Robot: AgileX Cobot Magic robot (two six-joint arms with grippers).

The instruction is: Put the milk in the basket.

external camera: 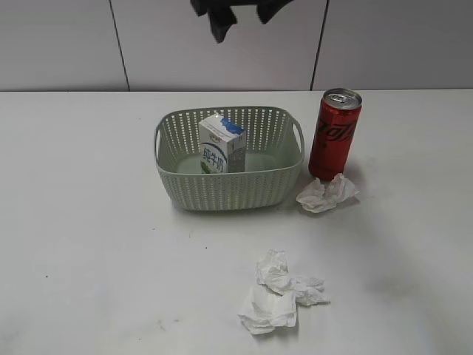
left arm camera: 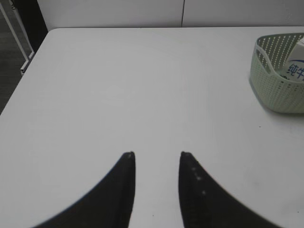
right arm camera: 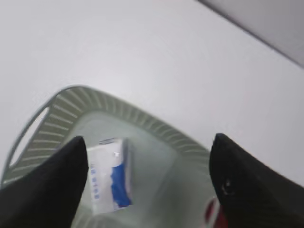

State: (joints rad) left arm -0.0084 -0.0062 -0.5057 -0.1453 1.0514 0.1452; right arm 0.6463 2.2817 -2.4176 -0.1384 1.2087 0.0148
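Observation:
The milk (external camera: 222, 144), a small white carton with a blue top band, stands upright inside the pale green basket (external camera: 229, 188). It also shows in the right wrist view (right arm camera: 110, 178), inside the basket (right arm camera: 156, 130). My right gripper (right arm camera: 149, 142) is open and empty, high above the basket; its fingers (external camera: 240, 16) show at the top of the exterior view. My left gripper (left arm camera: 156, 154) is open and empty over bare table, left of the basket (left arm camera: 278, 85), where a part of the milk (left arm camera: 295, 69) shows.
A tall red soda can (external camera: 334, 134) stands right of the basket; it also shows in the right wrist view (right arm camera: 211, 213). A crumpled tissue (external camera: 327, 194) lies at its foot. Another crumpled tissue (external camera: 279, 292) lies nearer the front. The table's left edge (left arm camera: 21, 80) is close to the left arm.

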